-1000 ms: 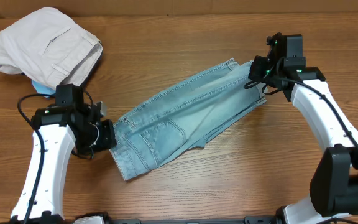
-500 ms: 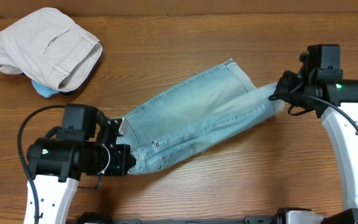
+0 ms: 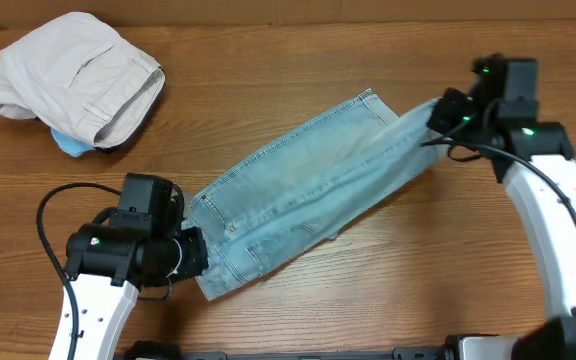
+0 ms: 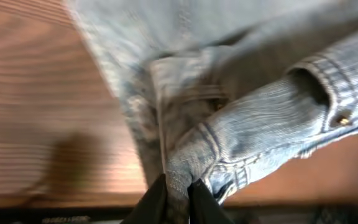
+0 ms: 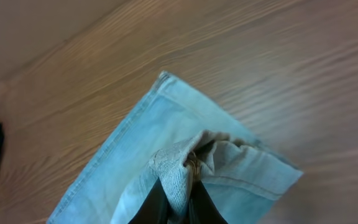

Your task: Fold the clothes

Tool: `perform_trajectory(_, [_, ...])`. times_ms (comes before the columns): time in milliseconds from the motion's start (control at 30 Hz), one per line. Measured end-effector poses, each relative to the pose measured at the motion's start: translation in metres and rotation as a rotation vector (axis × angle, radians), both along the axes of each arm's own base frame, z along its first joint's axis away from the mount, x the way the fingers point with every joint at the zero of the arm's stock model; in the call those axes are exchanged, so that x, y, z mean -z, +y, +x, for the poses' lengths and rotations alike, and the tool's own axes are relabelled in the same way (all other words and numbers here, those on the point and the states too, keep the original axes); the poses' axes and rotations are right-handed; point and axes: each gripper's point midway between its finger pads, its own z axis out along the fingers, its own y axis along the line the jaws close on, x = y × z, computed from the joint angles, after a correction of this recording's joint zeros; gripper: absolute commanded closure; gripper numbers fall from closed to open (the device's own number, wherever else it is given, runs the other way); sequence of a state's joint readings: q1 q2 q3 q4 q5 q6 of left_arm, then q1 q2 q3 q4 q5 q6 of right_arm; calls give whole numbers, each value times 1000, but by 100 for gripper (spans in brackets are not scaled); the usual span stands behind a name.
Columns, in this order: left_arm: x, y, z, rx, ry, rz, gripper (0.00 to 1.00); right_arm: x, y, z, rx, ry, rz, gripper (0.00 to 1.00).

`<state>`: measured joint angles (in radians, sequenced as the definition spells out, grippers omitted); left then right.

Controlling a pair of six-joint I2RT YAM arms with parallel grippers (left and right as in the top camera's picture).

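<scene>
Jeans [image 3: 308, 195]: light blue denim, stretched out diagonally on table [image 3: 268, 60], well apart from beige trousers [image 3: 73, 75].
Left gripper [image 4: 176, 186]: fingers pinched together on waistband fabric, at jeans end nearer trousers.
Right gripper [image 5: 178, 186]: fingers clamped on bunched leg hem, at jeans end farthest from trousers.
Trousers: crumpled heap, clear of both grippers.

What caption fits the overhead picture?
The left pincer and right pincer pinch opposite ends of the blue jeans on a wooden table.
</scene>
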<state>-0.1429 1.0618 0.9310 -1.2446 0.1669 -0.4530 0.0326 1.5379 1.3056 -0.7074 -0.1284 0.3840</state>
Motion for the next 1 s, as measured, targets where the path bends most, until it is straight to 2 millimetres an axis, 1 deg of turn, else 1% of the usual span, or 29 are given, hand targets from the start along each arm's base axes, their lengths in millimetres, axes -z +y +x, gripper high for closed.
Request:
perform_trajectory(133, [16,15,16,-74,-18,85,85,36,15,16,-31,53,4,96])
perform_trajectory(233, [28,21,28,-101,-21,125,84,50,18,28,-35,53,6,96])
perform_trajectory(367, [41,30,38,-128,0,187,83,55,20,39,-41,29,17,96])
perform_trajectory(400, [45,32,40,-133,7,202,87,54,21,40,-43,22,20,96])
perform_trajectory(433, [48,34,42,-136,14,213,94,54,22,41,-45,17,23,96])
perform_trajectory(500, [53,35,46,-141,22,223,96,52,23,43,-48,8,27,96])
perform_trajectory(600, [56,35,41,-118,55,230,96,54,23,40,-55,22,23,96])
perform_trajectory(667, [50,34,33,-82,94,229,96,57,22,34,-60,46,19,96])
perform_trajectory(700, [42,33,31,-62,105,229,96,56,21,32,-58,51,18,96])
perform_trajectory(733, [30,32,34,-43,96,228,96,53,19,30,-57,49,16,96])
perform_trajectory(800, [-4,30,53,-16,17,221,96,37,13,29,-47,14,18,96])
perform_trajectory(833, [-26,28,68,-5,-50,215,96,23,9,28,-43,-18,20,96])
perform_trajectory(867, [-46,26,77,5,-102,209,96,8,6,28,-45,-52,22,96])
perform_trajectory(933, [-99,22,98,34,-245,201,96,-35,2,27,-55,-150,13,96])
perform_trajectory(967, [-127,22,105,45,-318,202,96,-59,2,25,-61,-208,7,96])
perform_trajectory(1000, [-154,22,110,52,-387,205,96,-95,2,22,-69,-291,-2,96])
